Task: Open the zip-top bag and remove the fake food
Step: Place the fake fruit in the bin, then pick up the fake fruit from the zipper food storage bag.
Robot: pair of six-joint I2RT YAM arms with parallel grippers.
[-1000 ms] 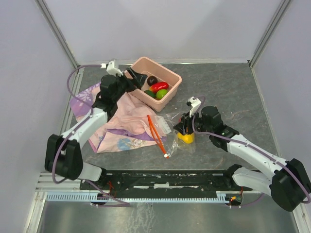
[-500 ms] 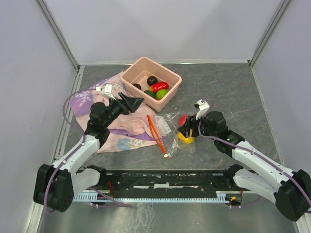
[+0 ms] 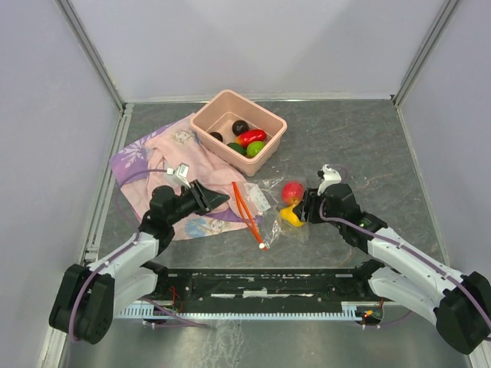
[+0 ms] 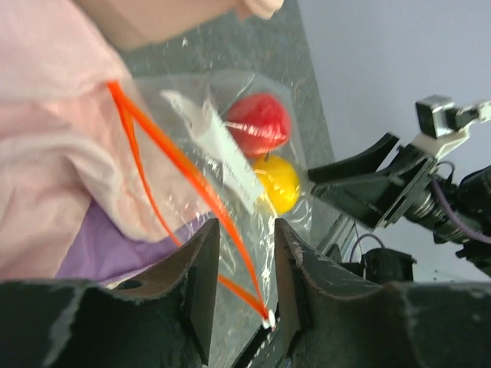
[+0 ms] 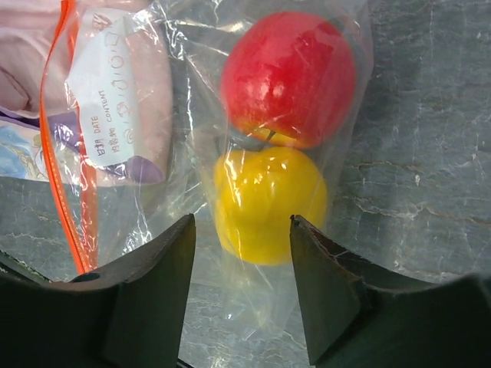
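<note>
The zip-top bag (image 3: 268, 201) lies flat on the grey table (image 3: 360, 146), between the two arms and just in front of the tub. It's clear, crinkly plastic catching the light, with a white label (image 5: 115, 100) printed for date and contents. Its orange-red zip strip (image 3: 247, 213) runs diagonally along the left edge, where the two tracks spread apart in the middle and meet at a small white slider (image 3: 262, 246) nearest the arm bases. That left edge sits against the pink-and-purple cloth (image 3: 165, 157), which shows through the plastic. Two pieces of fake food are in the bag's right end, touching each other: a glossy red fruit (image 5: 288, 77) and, nearer the arms, a yellow fruit (image 5: 268, 203). Further back, the salmon-pink tub (image 3: 270, 150) stands upright with its near corner by the cloth. It holds more pieces: a long red one (image 3: 252, 138), a green one (image 3: 256, 148) beside it, a dark one (image 3: 240, 126) behind those, and another dark one and a second green one towards the left. The left gripper (image 3: 222, 199) hangs low over the cloth just left of the zip strip, its jaws a little apart with nothing between them. The right gripper (image 5: 242, 291) sits at the bag's right end by the yellow fruit, fingers spread narrower than the fruit and not pinching it.
</note>
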